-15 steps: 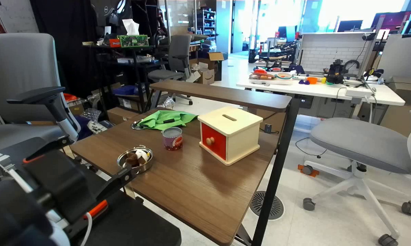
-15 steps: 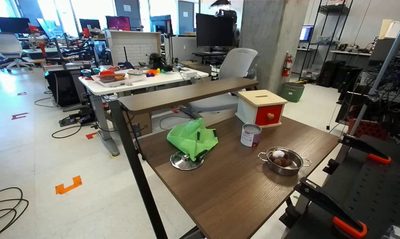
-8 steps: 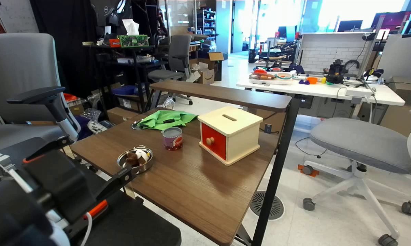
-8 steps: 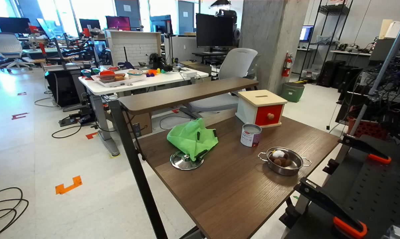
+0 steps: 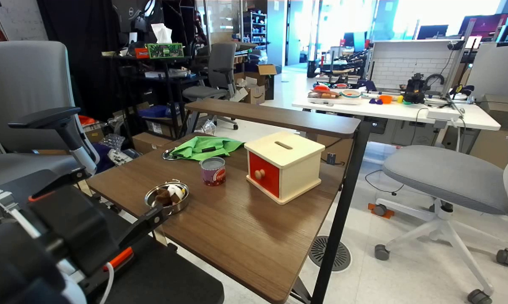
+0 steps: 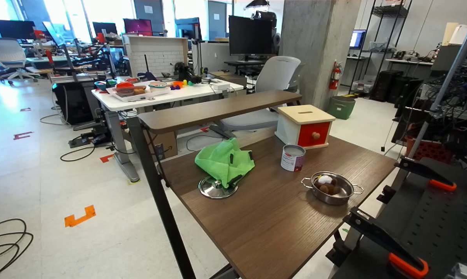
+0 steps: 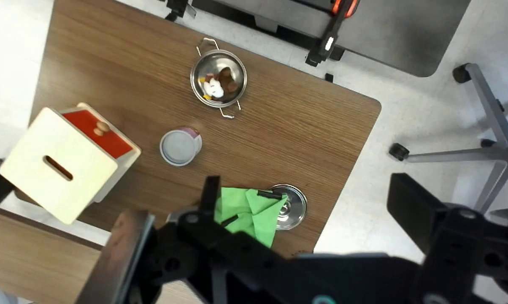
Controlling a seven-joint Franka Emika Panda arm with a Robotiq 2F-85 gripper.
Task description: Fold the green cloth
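Observation:
The green cloth lies crumpled and bunched at the far corner of the brown table, with black strips on it. It shows in both exterior views (image 5: pixel 209 145) (image 6: pixel 223 161) and in the wrist view (image 7: pixel 258 217). It partly covers a shiny metal lid (image 6: pixel 212 192), which also shows in the wrist view (image 7: pixel 295 211). My gripper (image 7: pixel 306 183) is wide open and empty in the wrist view, high above the table. Its left finger and linkage hide part of the cloth. The fingers do not show in the exterior views.
A purple and white can (image 6: pixel 293 158) stands beside the cloth. A wooden box with a red drawer (image 5: pixel 284 166) is past it. A metal pot with soft toys (image 6: pixel 332 188) sits near the robot-side edge. A raised shelf (image 5: pixel 275 117) runs along the table's back.

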